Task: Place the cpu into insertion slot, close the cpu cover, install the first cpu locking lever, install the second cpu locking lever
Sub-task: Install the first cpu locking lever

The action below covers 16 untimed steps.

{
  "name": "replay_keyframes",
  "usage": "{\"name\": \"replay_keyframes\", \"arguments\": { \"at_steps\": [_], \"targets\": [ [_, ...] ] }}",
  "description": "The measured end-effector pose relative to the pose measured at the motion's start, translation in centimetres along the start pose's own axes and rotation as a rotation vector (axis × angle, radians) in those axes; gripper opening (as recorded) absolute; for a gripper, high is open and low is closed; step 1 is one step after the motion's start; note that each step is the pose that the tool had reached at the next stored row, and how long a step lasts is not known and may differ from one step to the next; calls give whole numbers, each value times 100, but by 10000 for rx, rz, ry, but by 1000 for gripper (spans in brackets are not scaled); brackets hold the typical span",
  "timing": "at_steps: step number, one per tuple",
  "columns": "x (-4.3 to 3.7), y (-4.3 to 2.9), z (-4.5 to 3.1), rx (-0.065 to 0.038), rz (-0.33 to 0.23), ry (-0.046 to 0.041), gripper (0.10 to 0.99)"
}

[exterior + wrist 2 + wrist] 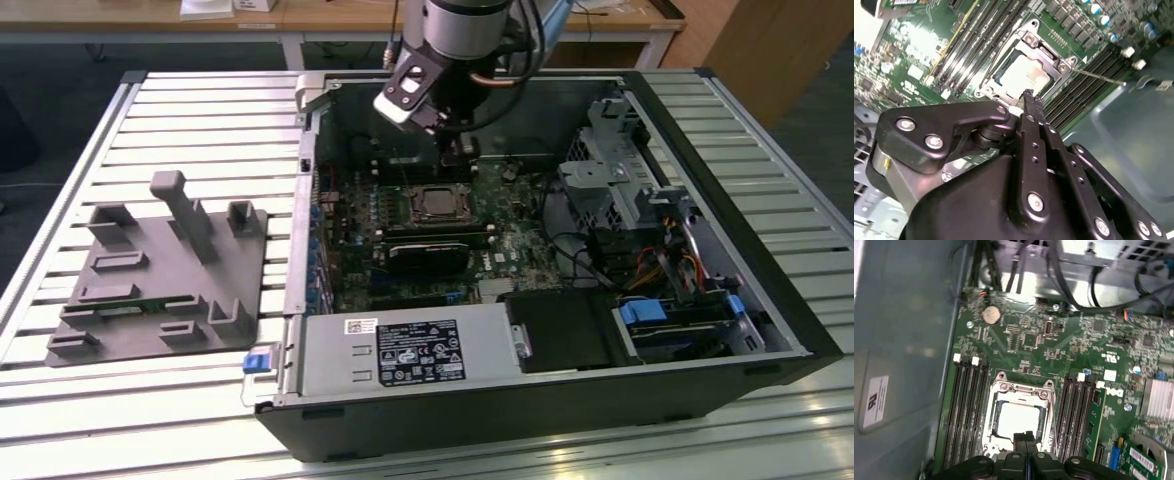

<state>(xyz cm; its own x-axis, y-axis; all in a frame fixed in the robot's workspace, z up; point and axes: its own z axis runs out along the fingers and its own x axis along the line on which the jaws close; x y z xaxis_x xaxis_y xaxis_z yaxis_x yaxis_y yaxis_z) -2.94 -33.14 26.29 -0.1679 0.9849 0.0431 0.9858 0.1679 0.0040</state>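
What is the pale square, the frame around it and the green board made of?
The cpu looks like pale metal, with a silvery sheen. The cpu cover around it looks like shiny metal, glinting at its edges. The green board seems a lacquered plastic-like sheet; I cannot tell exactly.

Slatted metal table [200, 120]; on it an open computer case [400, 430]; beside it a grey fixture [147, 290].

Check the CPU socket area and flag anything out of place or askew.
One thing stands out: a thin locking lever juts from a corner of the cpu cover out over the memory slots instead of lying along the frame. The cpu itself sits flat and square in the cover's window.
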Motion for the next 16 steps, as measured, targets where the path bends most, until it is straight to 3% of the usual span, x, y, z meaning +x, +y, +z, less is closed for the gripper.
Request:
{"name": "replay_keyframes", "arguments": {
  "at_steps": [5, 10, 16],
  "targets": [
    [0, 0, 3, 21, -905, 1, 106],
    [-1, 0, 9, -46, -1569, -15, 106],
    [-1, 0, 17, -1, -2660, -6, 106]
  ]
}}
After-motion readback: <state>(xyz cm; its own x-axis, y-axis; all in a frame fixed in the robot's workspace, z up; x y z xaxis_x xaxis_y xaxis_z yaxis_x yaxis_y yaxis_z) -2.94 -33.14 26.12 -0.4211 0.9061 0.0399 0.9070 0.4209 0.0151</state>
